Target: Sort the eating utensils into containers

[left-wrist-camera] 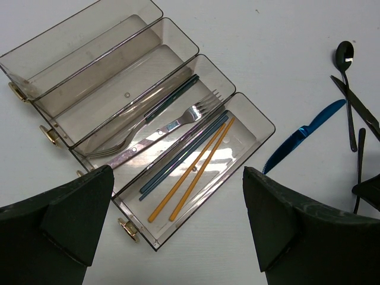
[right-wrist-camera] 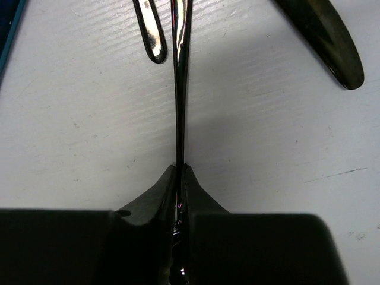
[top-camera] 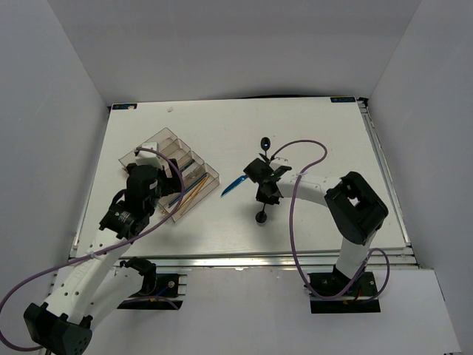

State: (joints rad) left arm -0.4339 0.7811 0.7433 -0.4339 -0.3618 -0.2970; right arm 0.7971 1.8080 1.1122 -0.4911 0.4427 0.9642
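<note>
While the left fingers [left-wrist-camera: 65,219] hang spread wide over the tray [left-wrist-camera: 89,35], which holds forks [left-wrist-camera: 178,122] and sticks [left-wrist-camera: 196,166], the blue knife [left-wrist-camera: 303,133] lies on the counter [left-wrist-camera: 267,35] just right of the tray. Farther right, the right fingers [right-wrist-camera: 169,190] are clamped on a black utensil [right-wrist-camera: 180,89]. We judge the pickup is in hand; next comes a reopening of the right fingers, still right of the tray.

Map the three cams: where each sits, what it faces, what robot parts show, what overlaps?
Top: fixed overhead behind the robot, looking down on the table; left arm and right arm show.
Left wrist: on the left arm, looking down at the tray; open left gripper frames it.
Right wrist: low over the table, looking along a black utensil pinched by the right gripper.
Shared: top and left wrist both show the blue knife.
</note>
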